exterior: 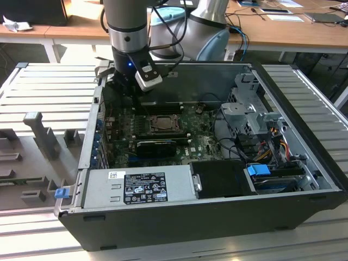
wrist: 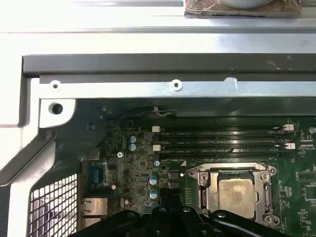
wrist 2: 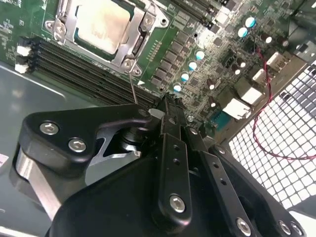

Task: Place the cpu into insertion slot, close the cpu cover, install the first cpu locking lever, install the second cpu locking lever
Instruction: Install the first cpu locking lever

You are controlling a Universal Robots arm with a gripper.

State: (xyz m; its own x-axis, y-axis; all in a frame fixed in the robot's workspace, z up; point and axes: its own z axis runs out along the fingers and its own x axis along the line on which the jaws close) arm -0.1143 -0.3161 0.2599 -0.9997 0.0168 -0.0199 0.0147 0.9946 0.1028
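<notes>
The cpu [wrist: 236, 192] is showing dull, pale brushed metal. The cpu cover [wrist: 208, 186] is gleaming silvery steel; the gripper [wrist 2: 170, 112] is looking matt black.

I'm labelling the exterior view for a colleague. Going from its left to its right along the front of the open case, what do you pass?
Blue latch → grey power supply → black drive cover → blue clip.

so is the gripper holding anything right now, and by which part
Nothing is held. The gripper is shut with nothing between its fingers, above the motherboard beside the insertion slot. The cpu already lies in the slot.
</notes>
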